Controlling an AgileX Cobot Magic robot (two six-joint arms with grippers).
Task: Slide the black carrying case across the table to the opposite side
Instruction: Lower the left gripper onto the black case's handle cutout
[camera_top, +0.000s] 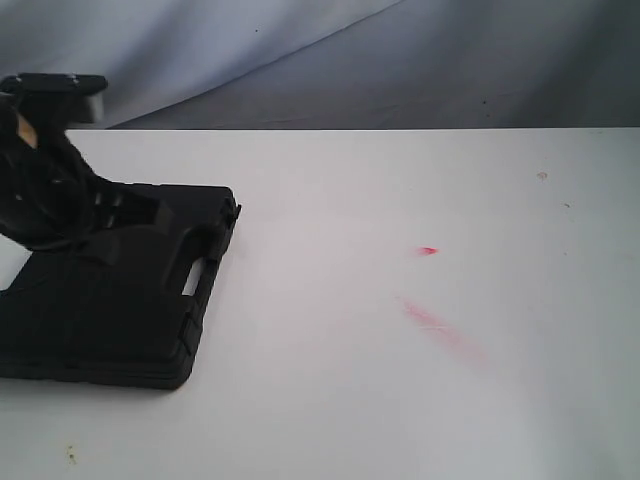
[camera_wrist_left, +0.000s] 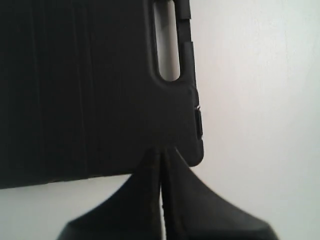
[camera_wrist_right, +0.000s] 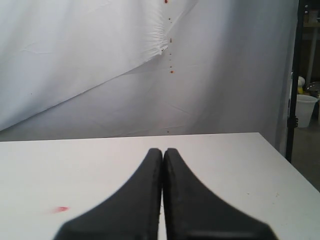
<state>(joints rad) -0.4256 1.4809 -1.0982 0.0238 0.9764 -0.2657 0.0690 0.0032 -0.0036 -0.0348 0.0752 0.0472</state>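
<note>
The wide white surface (camera_top: 420, 400) is lying smooth and plain, and I judge it is offering a long sliding run toward its right edge. The case (camera_top: 100, 320) is resting flat at the left edge, toward the near corner: matte black plastic, boxy and ribbed. The left pincer (camera_wrist_left: 161, 150) is moving through the air well above the case, fingers together, touching nothing. The right pincer (camera_wrist_right: 162, 151) is hovering above the surface away from the case, fingers together, holding nothing. The rounded handle slot (camera_wrist_left: 167, 45) is facing the open run, with the small latch (camera_wrist_left: 198, 122) sitting just beside it.
</note>
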